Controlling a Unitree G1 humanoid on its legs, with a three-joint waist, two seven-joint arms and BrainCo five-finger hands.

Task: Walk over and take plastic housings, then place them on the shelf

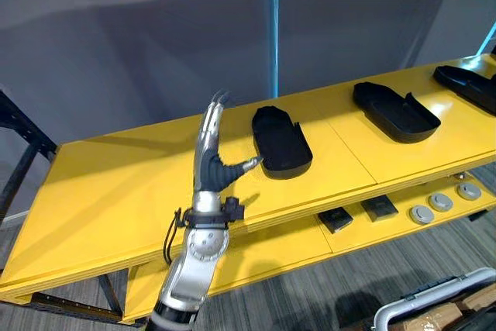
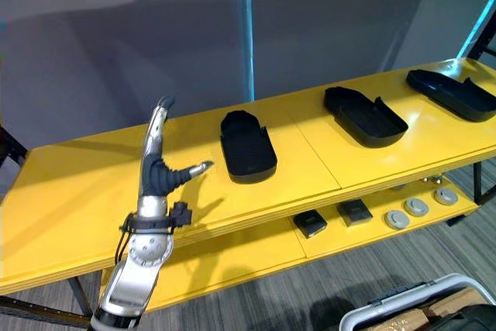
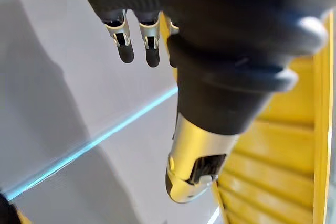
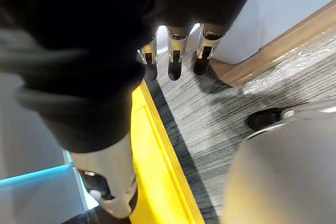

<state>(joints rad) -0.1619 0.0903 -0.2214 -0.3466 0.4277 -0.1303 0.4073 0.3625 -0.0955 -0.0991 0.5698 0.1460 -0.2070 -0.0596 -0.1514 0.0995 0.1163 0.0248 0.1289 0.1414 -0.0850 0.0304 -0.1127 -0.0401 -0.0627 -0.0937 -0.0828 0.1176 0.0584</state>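
Note:
Three black plastic housings lie on the top board of a yellow shelf: one near the middle, a second to its right, a third at the far right edge. My left hand is raised over the shelf just left of the middle housing, fingers straight and upward, thumb pointing toward the housing, holding nothing. In the left wrist view its fingers hang straight and empty. My right hand shows in its wrist view above the grey floor beside the shelf's yellow edge, fingers straight, empty.
The lower yellow shelf board carries two small black blocks and three round grey discs. A grey wall stands behind. A white-rimmed bin with brown packages sits on the striped floor at the lower right.

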